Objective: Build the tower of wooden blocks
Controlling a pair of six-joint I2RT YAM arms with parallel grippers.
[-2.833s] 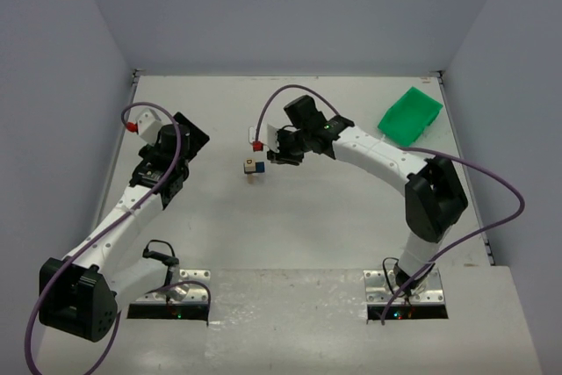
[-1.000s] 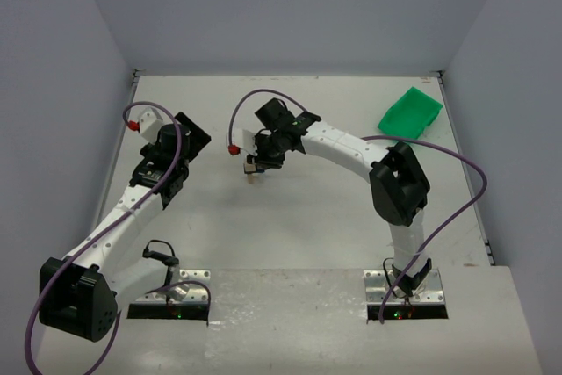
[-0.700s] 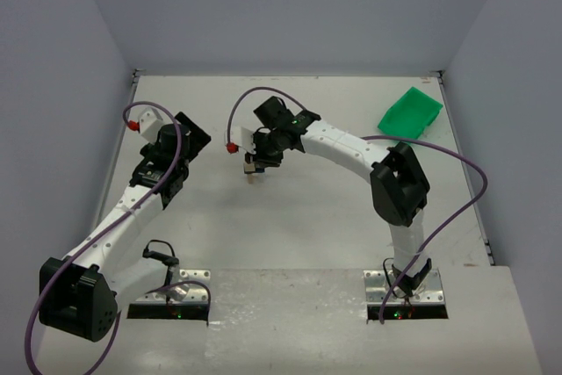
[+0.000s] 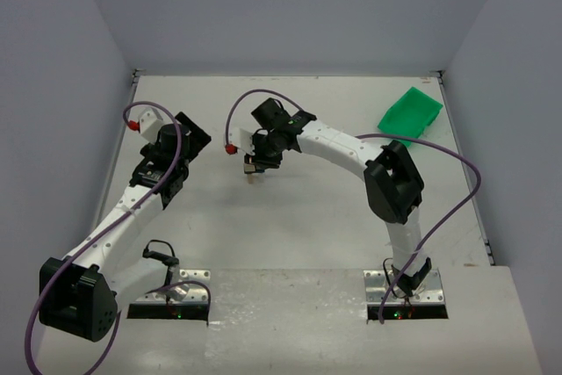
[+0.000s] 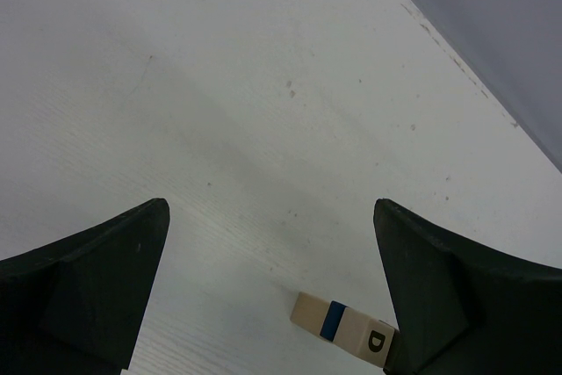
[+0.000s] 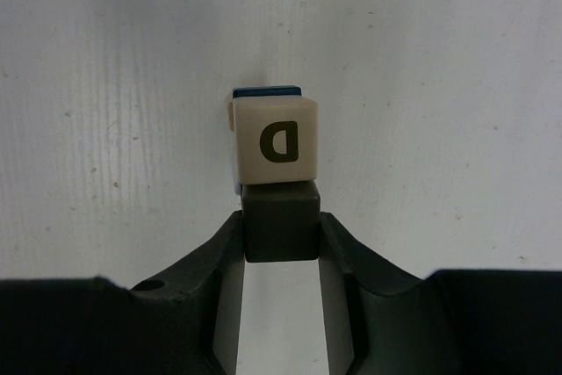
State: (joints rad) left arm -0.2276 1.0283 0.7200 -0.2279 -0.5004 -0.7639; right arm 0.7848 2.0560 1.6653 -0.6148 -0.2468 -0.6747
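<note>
The wood block tower [image 4: 252,174] stands mid-table: a tan block, a dark blue block, then a tan block marked D. In the right wrist view the D block [image 6: 274,141] is on top, with blue showing behind it. My right gripper [image 4: 255,162] is right over the tower, shut on a dark grey block [image 6: 279,221] that touches the D block's near edge. In the left wrist view the tower [image 5: 341,326] shows at the bottom right, its top end hidden behind a finger. My left gripper [image 5: 270,210] is open and empty, left of the tower [image 4: 187,135].
A green plastic bin [image 4: 410,114] lies at the back right of the table. Purple cables loop over both arms. Grey walls close the table at the back and on both sides.
Since 2.8 s ago my right gripper has moved left, from beside the tower to over it. In the last second it has only crept slightly left. The left arm has not moved.
</note>
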